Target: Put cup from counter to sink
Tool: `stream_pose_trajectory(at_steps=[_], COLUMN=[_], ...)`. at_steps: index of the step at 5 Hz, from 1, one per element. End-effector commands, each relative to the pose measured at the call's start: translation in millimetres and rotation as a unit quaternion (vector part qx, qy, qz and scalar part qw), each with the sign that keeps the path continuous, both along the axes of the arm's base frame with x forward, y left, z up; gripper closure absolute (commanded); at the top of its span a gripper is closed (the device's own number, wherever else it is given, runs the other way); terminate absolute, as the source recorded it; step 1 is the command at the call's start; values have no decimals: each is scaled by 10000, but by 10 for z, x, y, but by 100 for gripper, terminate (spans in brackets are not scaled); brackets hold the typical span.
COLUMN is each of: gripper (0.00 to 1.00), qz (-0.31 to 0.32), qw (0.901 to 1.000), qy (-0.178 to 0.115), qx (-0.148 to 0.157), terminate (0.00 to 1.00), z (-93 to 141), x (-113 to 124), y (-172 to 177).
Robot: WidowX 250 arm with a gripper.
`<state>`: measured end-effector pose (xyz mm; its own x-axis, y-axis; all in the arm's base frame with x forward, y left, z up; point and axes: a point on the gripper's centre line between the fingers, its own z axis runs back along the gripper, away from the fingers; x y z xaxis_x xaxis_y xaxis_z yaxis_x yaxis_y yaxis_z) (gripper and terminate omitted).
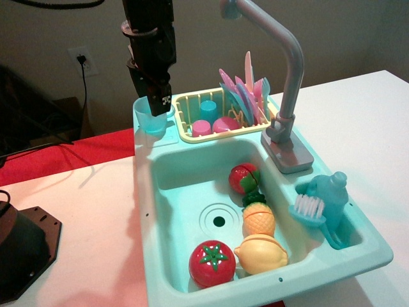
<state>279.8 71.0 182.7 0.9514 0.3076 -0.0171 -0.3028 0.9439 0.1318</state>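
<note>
The cup [153, 123], a small translucent pale aqua tumbler, stands upright on the mint-teal counter [146, 167] at the sink unit's back left corner. My gripper [159, 106] comes straight down from above, and its black fingertips reach the cup's rim at its far right side. The fingers overlap from this angle, so I cannot tell whether they are closed on the rim. The sink [185, 204] is the teal basin with a ringed drain hole [219, 221] and a tall grey faucet [287, 77].
In the basin lie a toy strawberry [243, 178], pineapple [258, 219], lemon [262, 254] and tomato [211, 263]. A yellow dish rack [220, 115] with pink and blue cups and plates stands behind. A blue bottle [331, 192] and brush [309, 208] sit at right.
</note>
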Motion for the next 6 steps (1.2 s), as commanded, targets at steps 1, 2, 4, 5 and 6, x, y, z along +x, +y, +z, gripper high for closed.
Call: stream_pose_trajectory(at_steps=[1,2,4,5,6], gripper=[0,0,0,0,0], qz=[0,3,255,335,271], qw=[10000,10000,9995,9990,9990], qy=[0,44,82,181,232], qx=[0,70,172,250,278], terminate=[0,0,0,0,0], z=[0,-22,-204,-331,-405], x=[0,15,55,65,56], y=[0,38,239,273,248])
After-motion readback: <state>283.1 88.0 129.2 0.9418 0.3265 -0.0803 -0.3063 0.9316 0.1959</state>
